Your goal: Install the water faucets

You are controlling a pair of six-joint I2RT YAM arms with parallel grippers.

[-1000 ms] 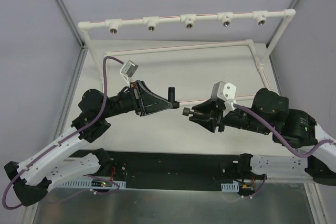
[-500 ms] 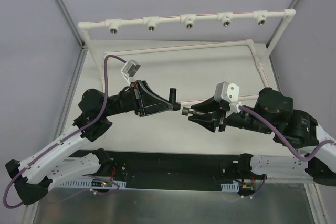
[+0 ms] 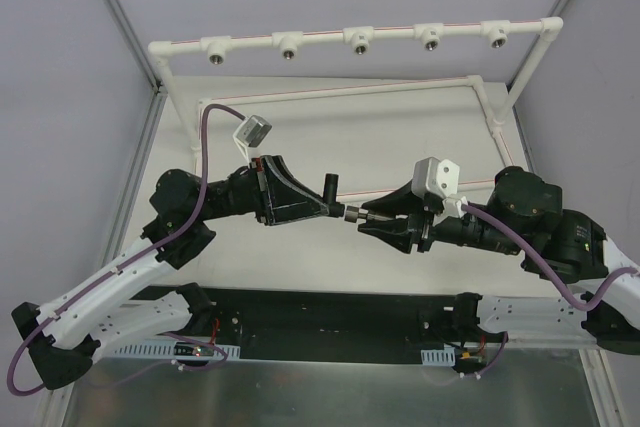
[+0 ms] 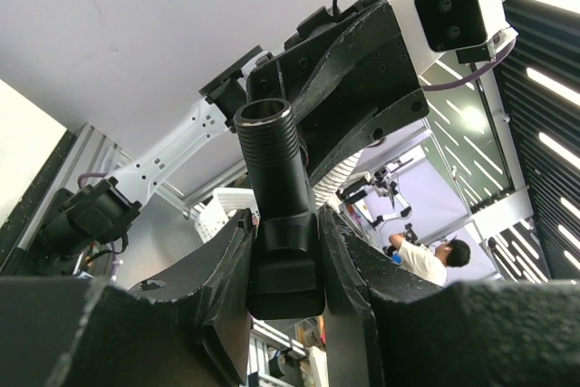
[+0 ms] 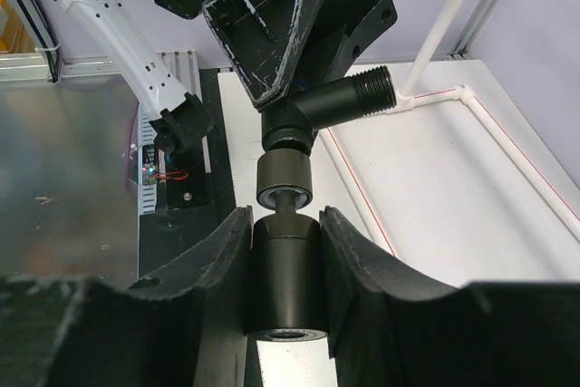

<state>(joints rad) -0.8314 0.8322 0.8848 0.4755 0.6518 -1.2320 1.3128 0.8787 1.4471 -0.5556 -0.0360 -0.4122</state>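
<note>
My left gripper [image 3: 325, 209] is shut on the black T-shaped faucet [image 3: 329, 191] and holds it above the table with its threaded stem up. In the left wrist view the faucet [image 4: 272, 160] sits between the jaws of the left gripper [image 4: 285, 251]. My right gripper [image 3: 372, 217] is shut on the short black cylinder [image 3: 360, 214]. In the right wrist view the right gripper [image 5: 287, 251] grips the cylinder [image 5: 285, 278], and the cylinder's front collar [image 5: 283, 183] touches the bottom of the T-shaped faucet [image 5: 340, 101], in line with it.
A white pipe rail [image 3: 320, 35] at the back carries several fittings with metal-threaded mouths [image 3: 358, 42]. A white pipe frame [image 3: 400, 87] lies on the table under both grippers. A black strip [image 3: 330, 312] runs along the near edge by the arm bases.
Both grippers have moved toward each other. The gap between the cylinder and the T-shaped faucet has closed, and the two parts now touch end to end.
</note>
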